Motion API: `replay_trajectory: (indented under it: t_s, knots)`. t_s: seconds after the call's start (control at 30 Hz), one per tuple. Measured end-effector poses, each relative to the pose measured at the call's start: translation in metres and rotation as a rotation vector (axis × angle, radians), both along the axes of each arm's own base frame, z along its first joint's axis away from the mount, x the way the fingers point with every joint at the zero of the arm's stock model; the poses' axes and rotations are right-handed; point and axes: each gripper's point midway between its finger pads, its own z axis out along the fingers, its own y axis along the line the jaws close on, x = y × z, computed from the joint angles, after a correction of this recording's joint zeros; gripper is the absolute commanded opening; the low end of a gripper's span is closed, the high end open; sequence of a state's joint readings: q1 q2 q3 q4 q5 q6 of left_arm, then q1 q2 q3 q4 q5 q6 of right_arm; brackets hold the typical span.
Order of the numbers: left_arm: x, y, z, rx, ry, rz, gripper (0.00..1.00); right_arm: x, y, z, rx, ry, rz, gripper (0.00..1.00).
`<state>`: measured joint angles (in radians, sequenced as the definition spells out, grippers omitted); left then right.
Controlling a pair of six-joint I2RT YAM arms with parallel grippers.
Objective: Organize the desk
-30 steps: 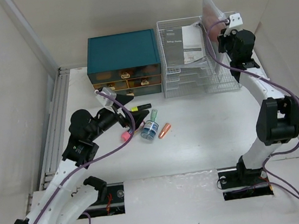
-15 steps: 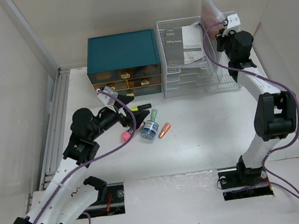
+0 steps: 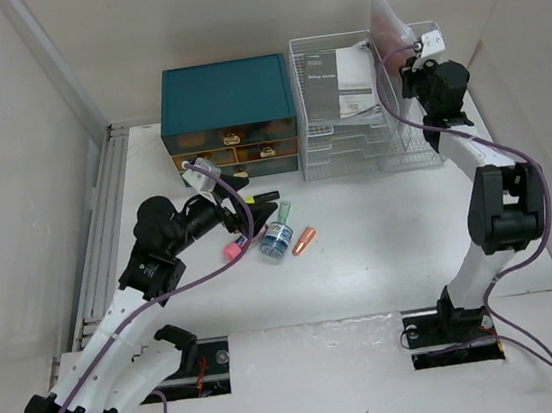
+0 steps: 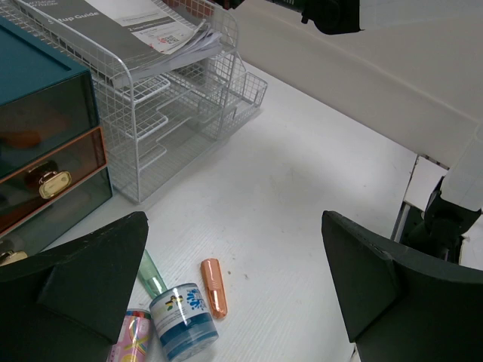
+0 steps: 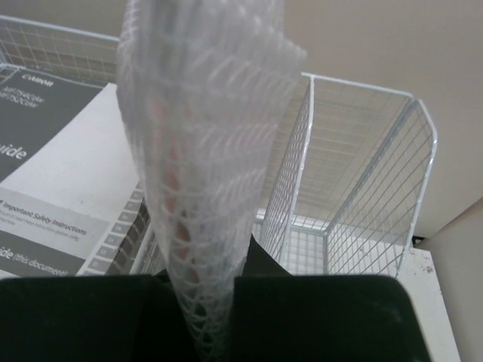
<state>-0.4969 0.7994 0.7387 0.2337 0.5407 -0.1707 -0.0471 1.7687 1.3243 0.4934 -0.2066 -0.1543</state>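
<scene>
right gripper [image 5: 204, 302]: clamped on mesh pouch [image 5: 200, 136], long axis upright | pouch: above wire tray [image 5: 362, 151], far right corner, booklet [image 5: 53, 181] to its left | next, judged: open and let go of the pouch | left gripper [image 4: 234, 241]: spread wide, empty, above bottle [image 4: 181, 324]

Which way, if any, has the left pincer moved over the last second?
No, not noticeably. In the top view, the left pincer has stayed in nearly the same place.
</scene>
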Motion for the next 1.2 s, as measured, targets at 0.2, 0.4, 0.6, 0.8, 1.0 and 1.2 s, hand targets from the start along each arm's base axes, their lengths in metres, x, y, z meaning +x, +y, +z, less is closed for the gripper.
replay_trajectory:
  t_s: [0.2, 0.4, 0.6, 0.8, 1.0, 1.2]
  knots:
    - [0.0, 0.0, 0.0, 0.003, -0.005, 0.0, 1.0, -0.004, 0.001, -0.029, 0.026, 0.061, 0.01, 0.33]
    - [0.0, 0.0, 0.0, 0.003, -0.004, 0.0, 1.0, -0.006, 0.0, -0.032, 0.038, 0.062, 0.016, 0.64]
    - [0.0, 0.0, 0.0, 0.003, -0.005, 0.0, 1.0, -0.022, -0.003, -0.027, 0.054, 0.059, 0.004, 0.67]
    - [0.0, 0.0, 0.0, 0.003, -0.006, 0.0, 1.0, -0.055, -0.002, 0.026, 0.066, -0.039, -0.001, 0.71]
    - [-0.001, 0.001, 0.002, 0.0, -0.01, 0.0, 1.0, -0.107, 0.0, 0.1, 0.071, -0.202, -0.006, 0.75]
    - [-0.002, 0.002, 0.003, -0.004, -0.016, 0.004, 1.0, -0.152, 0.001, 0.138, 0.074, -0.297, -0.015, 0.78]
